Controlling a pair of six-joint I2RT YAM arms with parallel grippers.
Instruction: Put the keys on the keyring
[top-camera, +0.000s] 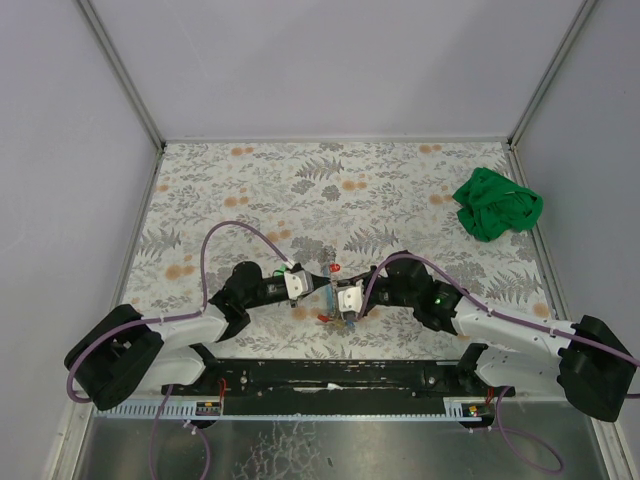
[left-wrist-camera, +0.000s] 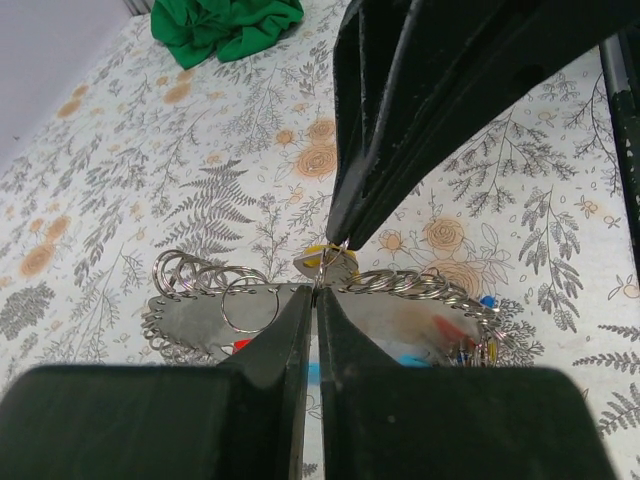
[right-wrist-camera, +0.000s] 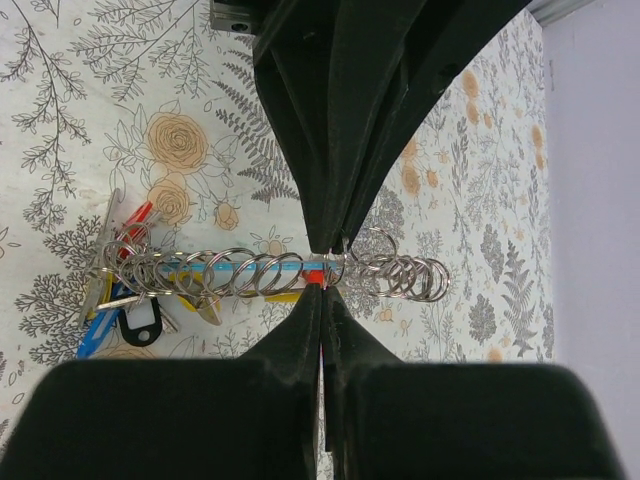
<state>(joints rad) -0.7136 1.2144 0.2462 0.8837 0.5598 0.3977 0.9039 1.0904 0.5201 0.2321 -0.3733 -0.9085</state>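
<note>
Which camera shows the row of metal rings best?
The right wrist view: the whole row of rings lies sharp, with keys bunched at one end. The left wrist view shows it partly hidden and blurred; the top view, just a tiny glint.

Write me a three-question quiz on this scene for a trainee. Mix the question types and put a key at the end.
1. True or false: the left gripper and the right gripper are both shut.
2. In the top view, the green cloth lies on the table: A) at its far right; B) at its near left; C) at its near middle.
3. In the right wrist view, at which end of the row of metal rings does the bunch of tagged keys lie?
Key: 1 true; 2 A; 3 the left end.
</note>
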